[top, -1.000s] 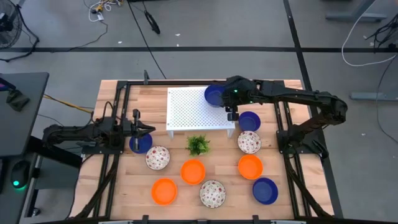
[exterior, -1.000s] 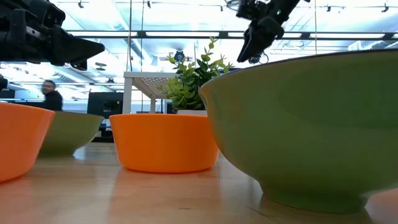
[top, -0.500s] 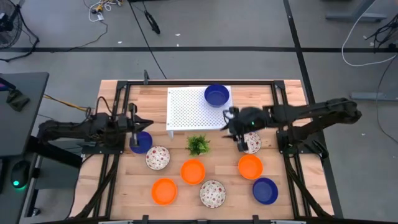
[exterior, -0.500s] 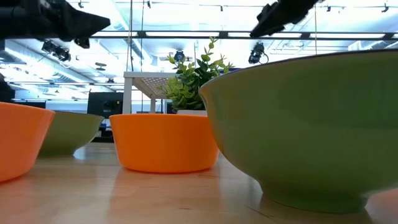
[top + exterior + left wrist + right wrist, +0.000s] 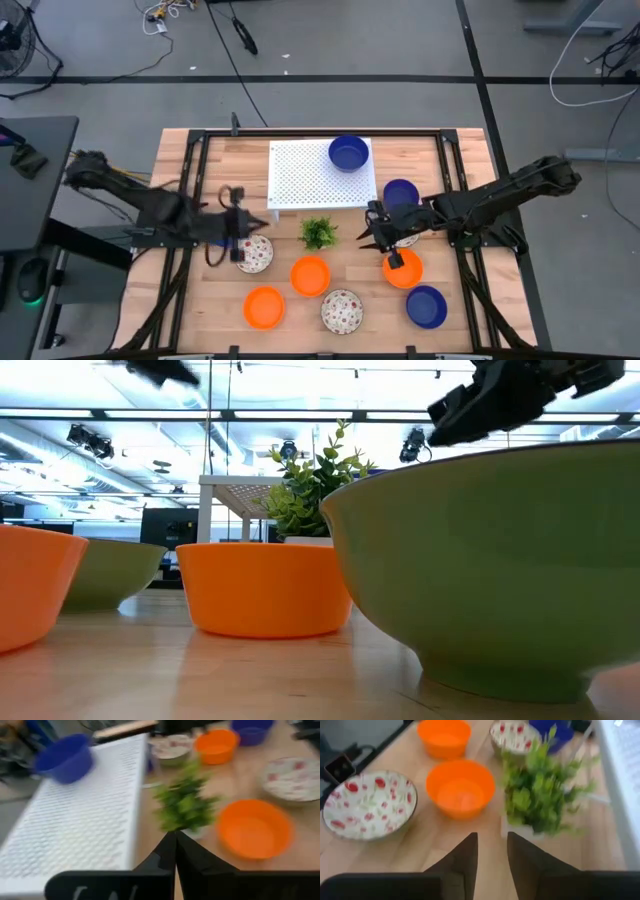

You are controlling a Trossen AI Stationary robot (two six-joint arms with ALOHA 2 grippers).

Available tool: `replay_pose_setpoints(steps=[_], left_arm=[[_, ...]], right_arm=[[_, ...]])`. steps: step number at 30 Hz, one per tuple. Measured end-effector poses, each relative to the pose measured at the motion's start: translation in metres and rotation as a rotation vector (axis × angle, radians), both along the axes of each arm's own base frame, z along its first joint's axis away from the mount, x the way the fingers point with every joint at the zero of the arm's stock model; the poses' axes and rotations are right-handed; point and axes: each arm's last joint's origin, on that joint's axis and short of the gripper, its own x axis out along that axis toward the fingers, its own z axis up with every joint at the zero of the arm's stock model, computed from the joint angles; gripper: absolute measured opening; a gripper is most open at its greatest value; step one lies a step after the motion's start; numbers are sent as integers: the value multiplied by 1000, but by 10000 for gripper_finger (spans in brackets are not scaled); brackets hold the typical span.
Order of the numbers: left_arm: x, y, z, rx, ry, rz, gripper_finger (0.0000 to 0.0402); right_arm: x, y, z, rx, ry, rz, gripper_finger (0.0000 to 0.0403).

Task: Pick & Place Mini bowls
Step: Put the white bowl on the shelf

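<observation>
Since dropping blue bowl [image 5: 348,152] on rack [image 5: 316,176], right gripper [image 5: 377,231] swings down beside plant [image 5: 319,232], fingers slightly apart, empty; left gripper [image 5: 262,221] fingers together, now by speckled bowl [image 5: 254,254] — next pick looks close.

Left gripper [image 5: 243,222] fingers pressed together, arm reaching inward. Right gripper [image 5: 368,230] empty, fingers [image 5: 461,856] slightly parted, pointing toward left gripper.

From overhead I've got grey floor [image 5: 330,60] all round the wooden table [image 5: 470,310], crossed by dark seams. Black cables [image 5: 235,40] snake across the top of the frame, and a white cable [image 5: 590,70] loops at upper right. A dark desk [image 5: 25,180] sits at the left edge, a fan [image 5: 12,45] in the upper left corner. Down low, I'm looking into a bright room with ceiling rails [image 5: 320,415] and hanging lights [image 5: 85,438].
</observation>
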Motion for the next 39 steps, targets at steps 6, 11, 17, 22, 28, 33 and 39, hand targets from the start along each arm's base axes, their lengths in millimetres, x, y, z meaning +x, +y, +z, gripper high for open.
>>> replay_pose_setpoints(steps=[6, 11, 17, 22, 28, 33, 39], left_arm=[[31, -54, 15, -100, 261, -42, 34], [33, -88, -17, -177, 551, 100, 105], [17, -124, -59, -163, 779, 216, 190], [3, -144, -73, -29, 697, 233, 204], [-1, -141, -78, 38, 622, 283, 182], [-1, -121, -105, 9, 716, 288, 172], [1, -100, -116, -24, 718, 231, 172]], right_arm=[[4, 1, 6, -14, -116, 17, 98], [6, 1, 8, -7, -148, 17, 98], [6, 1, 9, -7, -157, 20, 98], [6, 1, 9, 15, -150, 10, 98], [5, 5, 8, 60, -126, -2, 98], [2, 13, 7, 72, -118, 23, 98], [1, 17, 8, 61, -122, 48, 98]])
